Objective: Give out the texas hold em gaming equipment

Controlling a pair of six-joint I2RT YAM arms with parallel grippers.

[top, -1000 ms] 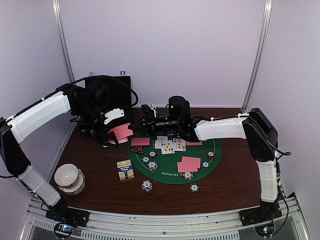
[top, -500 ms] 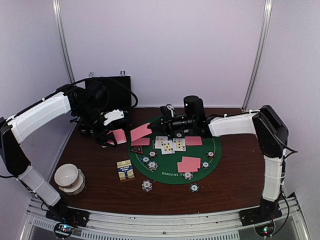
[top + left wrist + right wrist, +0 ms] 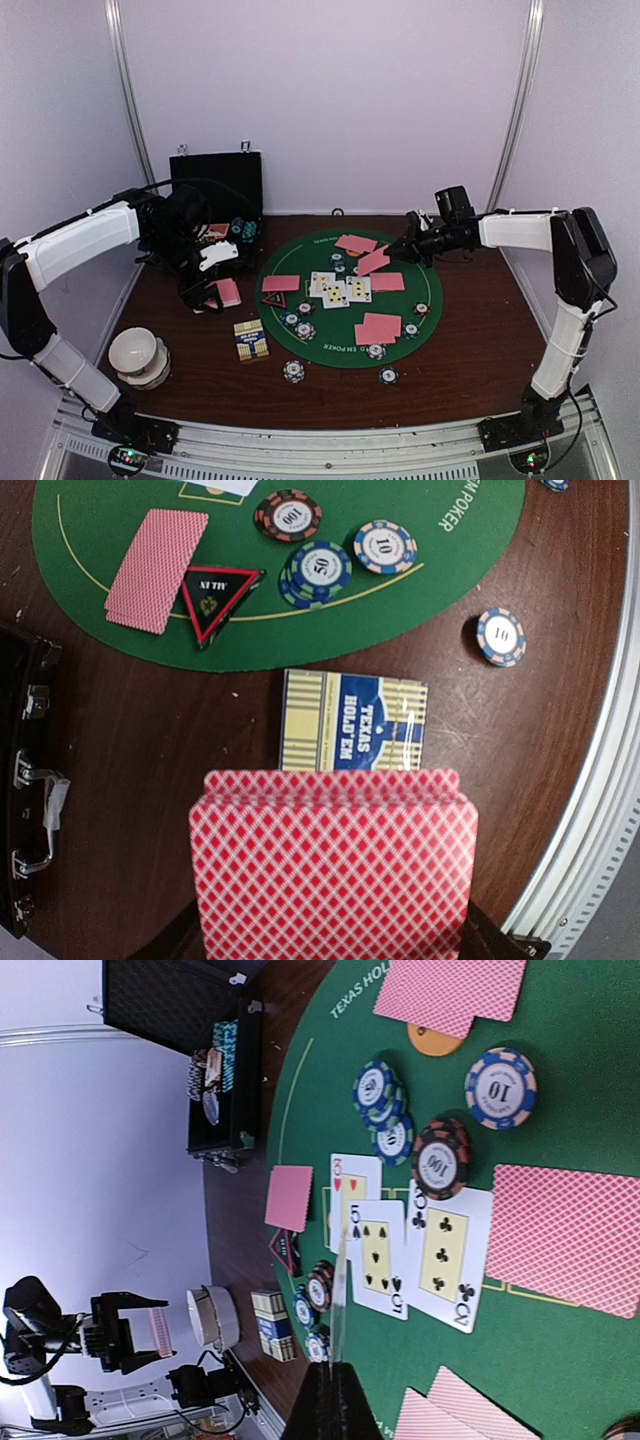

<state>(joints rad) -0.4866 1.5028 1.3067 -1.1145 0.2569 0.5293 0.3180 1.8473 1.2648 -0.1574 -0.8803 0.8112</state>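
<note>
The pink-backed deck (image 3: 335, 865) is sitting clamped in the left gripper (image 3: 212, 293), fingers pressing on both its sides. It is hovering just off the left edge of the green mat (image 3: 300, 255), over bare wood. The right gripper (image 3: 403, 250) is pinching shut on a single pink-backed card (image 3: 372, 263), held tilted over the mat's far-right part. In the right wrist view that card is showing edge-on, a thin line.

Three face-up cards (image 3: 338, 290) are lying in a row at the mat's centre, touching each other. Face-down pink cards are lying around them on the mat:
- one lot at the left (image 3: 281, 283)
- one at the right (image 3: 387, 282)
- a pair at the near right (image 3: 377, 327)
- another lot at the far side (image 3: 355, 243)

The red triangle marker (image 3: 218, 592) is lying at the mat's left edge, just beside the left lot. Stripe-edged chips (image 3: 298, 325) are sitting on the mat's near-left part, with more along its near and right rim. Two loose chips (image 3: 293, 371) are lying off the mat on the near side. An orange disc (image 3: 435, 1038) is peeking out from under face-down cards on the mat.

The card box (image 3: 250, 340) is lying flat just off the mat's near-left edge. The black case (image 3: 215, 185) is standing open beyond the mat's far-left side, with chips inside. A white bowl (image 3: 137, 355) is sitting well off the mat's near-left side.
</note>
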